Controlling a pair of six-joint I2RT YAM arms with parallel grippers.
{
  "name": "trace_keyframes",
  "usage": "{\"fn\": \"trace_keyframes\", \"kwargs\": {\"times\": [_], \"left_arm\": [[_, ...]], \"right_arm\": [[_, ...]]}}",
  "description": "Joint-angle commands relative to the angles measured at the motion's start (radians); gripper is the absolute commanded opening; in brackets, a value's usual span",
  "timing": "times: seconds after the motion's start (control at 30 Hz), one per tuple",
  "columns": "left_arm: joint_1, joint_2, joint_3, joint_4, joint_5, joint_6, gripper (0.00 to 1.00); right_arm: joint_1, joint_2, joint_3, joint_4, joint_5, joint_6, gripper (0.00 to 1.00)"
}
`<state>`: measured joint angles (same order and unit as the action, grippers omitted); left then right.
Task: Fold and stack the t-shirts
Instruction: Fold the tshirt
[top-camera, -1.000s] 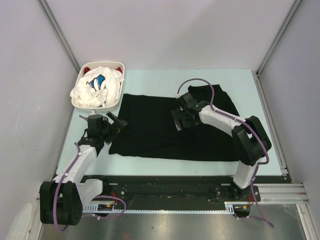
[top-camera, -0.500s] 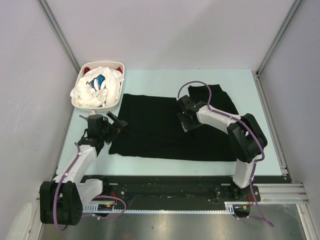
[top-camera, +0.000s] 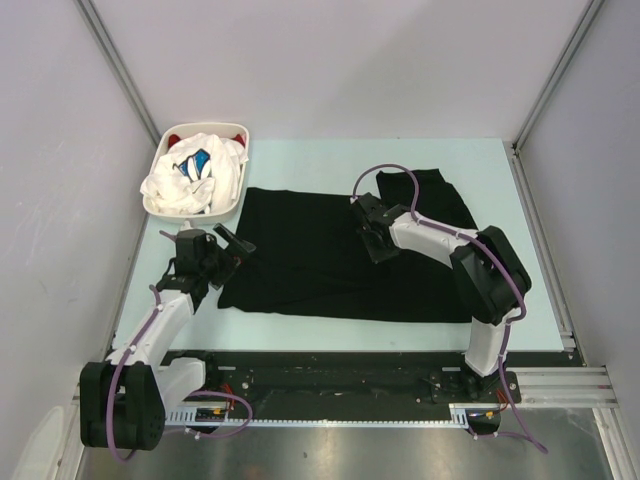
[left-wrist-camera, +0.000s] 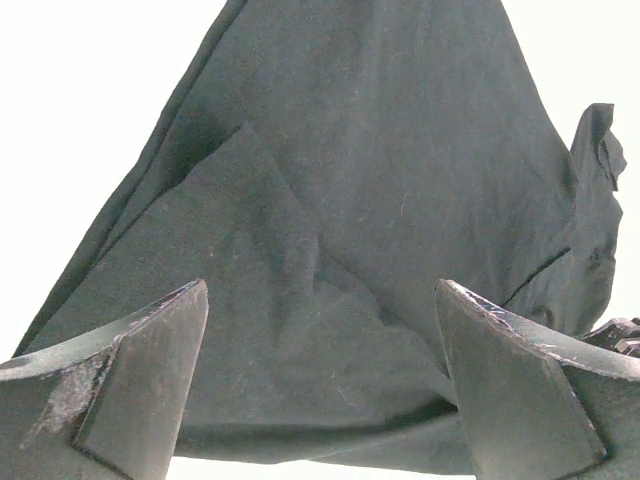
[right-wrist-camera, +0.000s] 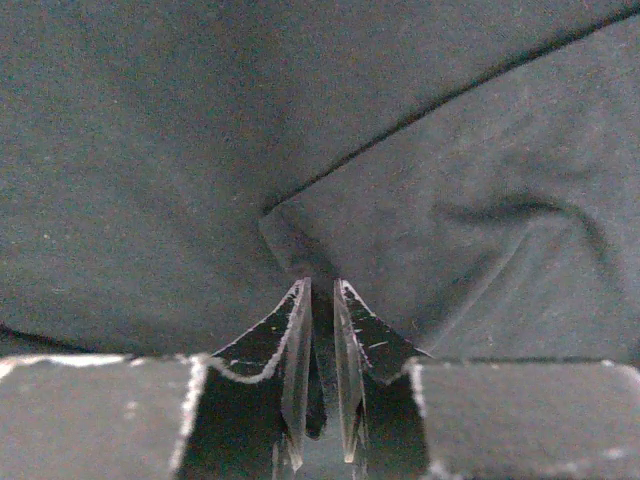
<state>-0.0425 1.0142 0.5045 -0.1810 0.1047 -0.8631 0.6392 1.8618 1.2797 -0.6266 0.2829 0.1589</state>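
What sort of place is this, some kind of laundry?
Probably a robot test booth: bare grey walls box in a pale table, a left arm and right arm are bolted at its near edge, and a black t-shirt lies spread beside a basket.

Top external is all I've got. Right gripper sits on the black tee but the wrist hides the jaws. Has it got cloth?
Observer: Right wrist view shows the right gripper nearly closed, a pucker of the black t-shirt pinched between its fingers.
Operator: Flat cloth or an edge?
Observer: By an edge: an overlapping layer's border runs up to the right from just above the pinch.
Operator: Left gripper?
Observer: Left wrist view: left gripper wide open, nothing between its fingers, the black t-shirt spread beyond.
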Motion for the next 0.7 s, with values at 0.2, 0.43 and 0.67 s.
{"fn": "trace_keyframes", "kwargs": {"times": [0.2,0.43,0.67], "left_arm": [[0.004,-0.009,-0.011,0.032,0.009,0.022,1.0],[0.004,-0.012,-0.006,0.032,0.007,0.026,1.0],[0.004,-0.016,-0.009,0.032,0.006,0.027,1.0]], "right_arm": [[0.004,0.014,0.035,0.01,0.054,0.036,0.0],[0.002,-0.021,0.033,0.051,0.094,0.108,0.0],[0.017,-0.033,0.024,0.111,0.15,0.183,0.0]]}}
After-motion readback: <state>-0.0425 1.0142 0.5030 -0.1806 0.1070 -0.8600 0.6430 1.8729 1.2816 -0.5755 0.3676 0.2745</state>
